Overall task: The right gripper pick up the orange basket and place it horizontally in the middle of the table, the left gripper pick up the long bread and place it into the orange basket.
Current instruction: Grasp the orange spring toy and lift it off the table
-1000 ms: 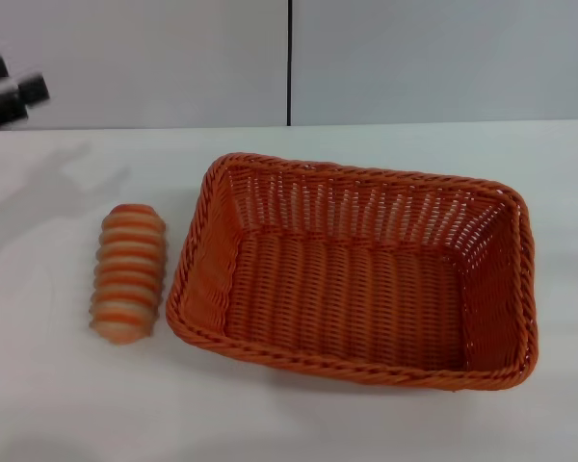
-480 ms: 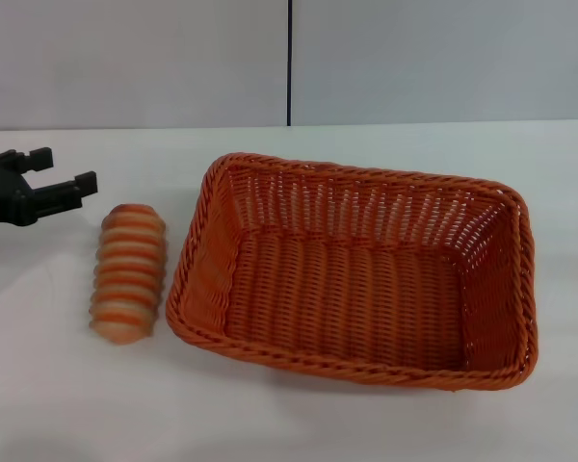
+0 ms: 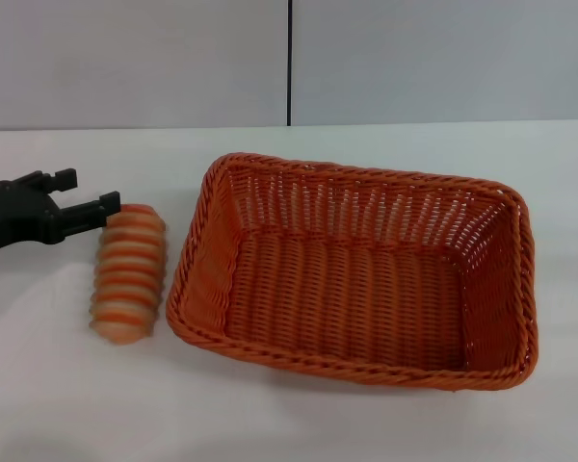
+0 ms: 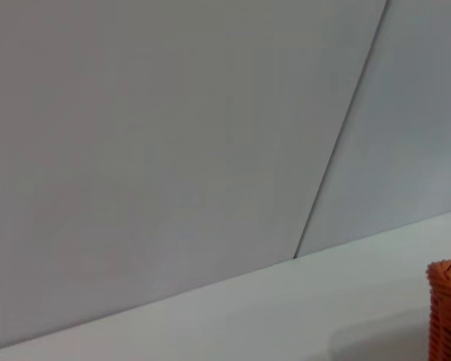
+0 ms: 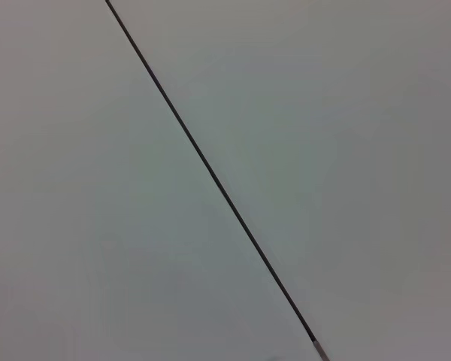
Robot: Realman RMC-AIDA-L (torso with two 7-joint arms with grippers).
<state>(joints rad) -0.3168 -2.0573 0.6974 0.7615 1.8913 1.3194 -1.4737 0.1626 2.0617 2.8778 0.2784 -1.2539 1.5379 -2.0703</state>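
Left claw closed in on the loaf

The black two-fingered left gripper (image 3: pixel 82 191), fingers spread and empty, had advanced to the far end of the striped orange-and-cream long bread (image 3: pixel 128 272), lying beside the empty orange wicker basket (image 3: pixel 356 269) mid-table; grasp looked next

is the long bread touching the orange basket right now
Apart. In the head view a strip of bare white table runs between the long bread and the near side of the orange basket along the loaf's whole length.
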